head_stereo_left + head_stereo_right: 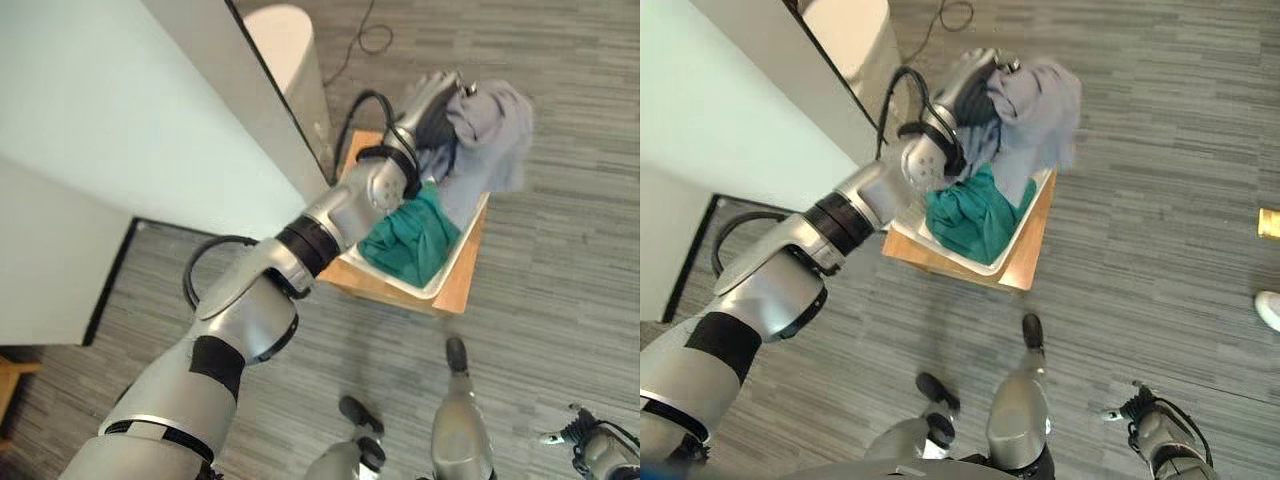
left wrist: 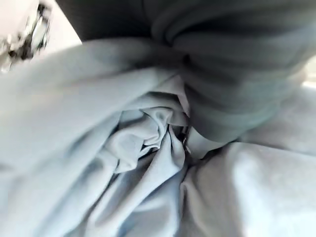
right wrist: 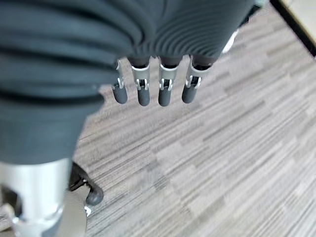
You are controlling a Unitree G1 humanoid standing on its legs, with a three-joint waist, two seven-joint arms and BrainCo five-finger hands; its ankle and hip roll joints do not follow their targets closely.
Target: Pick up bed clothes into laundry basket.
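**Grey garment over the basket**

Fingers of the left hand (image 1: 432, 100) are buried in a light grey garment (image 1: 492, 135) and grip it. The cloth bunches at the hand and hangs over the far end of the white laundry basket (image 1: 452, 262). A green garment (image 1: 412, 240) lies inside the basket, which sits on a low wooden stand (image 1: 462, 285) beside the pale wall panel. Low by the robot's side above the striped grey floor (image 3: 237, 163), the right hand (image 3: 163, 84) hangs with relaxed, empty fingers.

Head views overhead; wrist views close.
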